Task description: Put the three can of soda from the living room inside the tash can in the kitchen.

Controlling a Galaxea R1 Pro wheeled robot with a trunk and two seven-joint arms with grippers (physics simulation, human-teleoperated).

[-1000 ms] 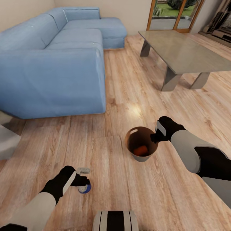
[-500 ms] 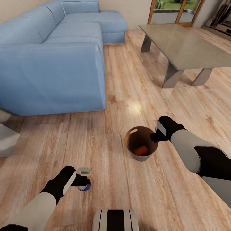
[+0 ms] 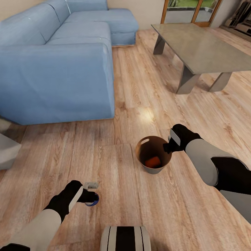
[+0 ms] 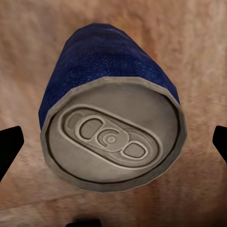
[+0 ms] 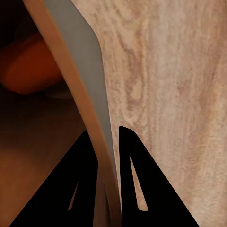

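Note:
The tash can (image 3: 144, 148), dark grey with a brown inside, stands on the wooden floor, and one orange can of soda (image 3: 152, 162) lies at its bottom. My right gripper (image 3: 168, 148) is shut on the bin's rim; in the right wrist view its fingers (image 5: 130, 156) pinch the bin wall (image 5: 80, 61), with the orange can (image 5: 28, 66) inside. The blue can of soda (image 3: 94, 201) sits on the floor under my left gripper (image 3: 91, 198). In the left wrist view the blue can (image 4: 112, 137) lies between the spread fingertips (image 4: 9, 146), with a gap on each side. The third can is out of view.
A blue corner sofa (image 3: 55, 62) stands at the left and back. A grey low table (image 3: 202, 52) is at the back right. A pale grey object (image 3: 7, 150) juts in at the left edge. Bare wood floor surrounds the bin.
The whole picture has shifted slightly, so the camera has moved. Both arms stay almost where they were. A bit less of the blue can shows under the left gripper.

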